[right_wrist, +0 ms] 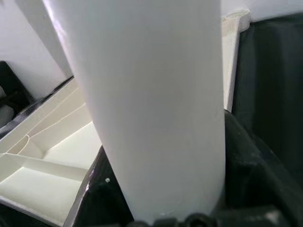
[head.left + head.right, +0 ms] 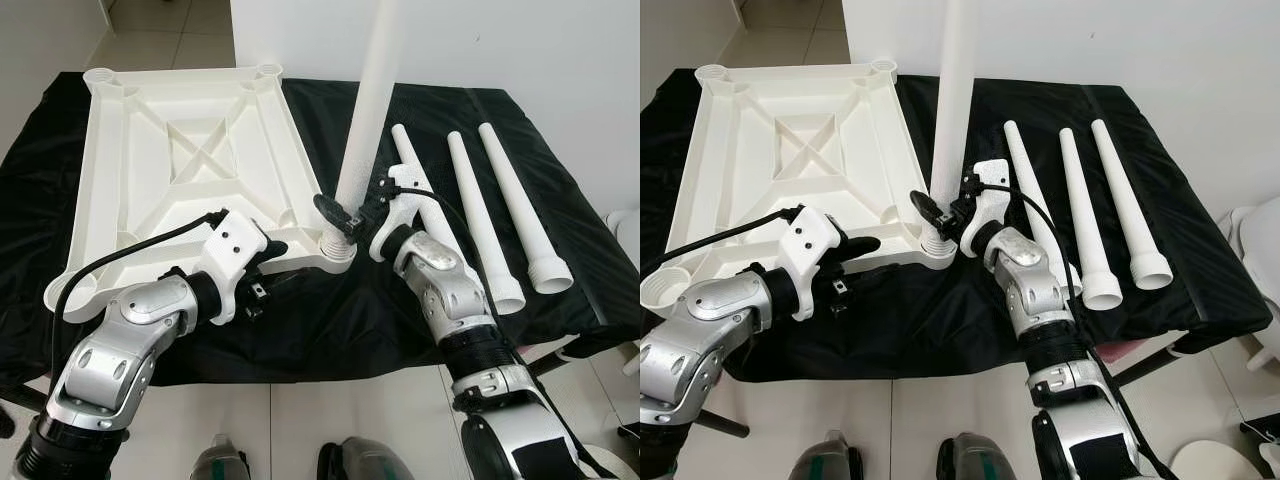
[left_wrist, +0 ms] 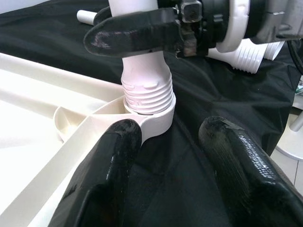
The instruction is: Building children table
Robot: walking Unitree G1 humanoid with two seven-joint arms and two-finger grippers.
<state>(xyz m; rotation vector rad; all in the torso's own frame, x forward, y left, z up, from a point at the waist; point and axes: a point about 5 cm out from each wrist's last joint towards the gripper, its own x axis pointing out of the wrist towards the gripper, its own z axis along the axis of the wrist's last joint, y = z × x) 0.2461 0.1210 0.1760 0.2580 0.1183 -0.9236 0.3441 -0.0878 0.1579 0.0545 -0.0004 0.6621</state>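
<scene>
Right gripper (image 2: 352, 212) clamps upright leg (image 2: 365, 120) | left gripper (image 2: 268, 262) spread beside socket (image 3: 150, 120)

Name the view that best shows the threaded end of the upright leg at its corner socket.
Left wrist view: the threaded end sits in the corner socket, ridges exposed. Both eye views show it small, beside the right gripper. Right wrist view shows smooth shaft.

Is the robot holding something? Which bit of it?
Yes. The right gripper holds the upright white table leg low down, just above its threaded end in the tabletop's corner socket. The left gripper is open, holding nothing.
</scene>
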